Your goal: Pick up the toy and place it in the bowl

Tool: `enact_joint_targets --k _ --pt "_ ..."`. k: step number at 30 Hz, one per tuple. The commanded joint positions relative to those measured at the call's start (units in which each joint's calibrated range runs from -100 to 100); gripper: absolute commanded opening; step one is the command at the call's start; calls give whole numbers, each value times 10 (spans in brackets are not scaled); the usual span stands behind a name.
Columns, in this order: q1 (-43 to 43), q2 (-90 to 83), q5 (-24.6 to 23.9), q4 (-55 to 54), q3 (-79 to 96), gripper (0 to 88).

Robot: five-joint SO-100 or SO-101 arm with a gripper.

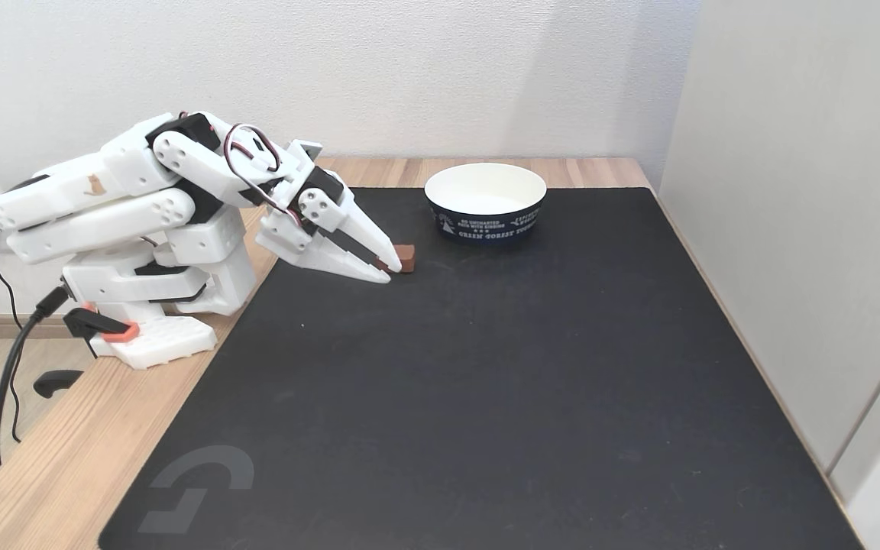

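Pincer [393, 267] narrowly apart at the toy [407, 257], a seemingly light, rigid block best gripped across its flat sides.

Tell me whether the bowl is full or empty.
Empty. The bowl stands upright on the black mat, its white inside bare; the toy lies outside it at the gripper.

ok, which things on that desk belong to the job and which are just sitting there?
Belong to the job:
- toy, at the gripper tips, on the mat
- bowl, upright and empty at the mat's far edge

Just lying about:
- black mat
- orange-handled clamp holding the arm's base
- black cable at the left of the fixed view
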Motion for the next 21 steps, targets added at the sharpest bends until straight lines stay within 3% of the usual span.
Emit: enact_joint_targets --k 1,21 --pt "1 -5 3 -10 6 23" --pt "3 -5 2 -10 6 23"
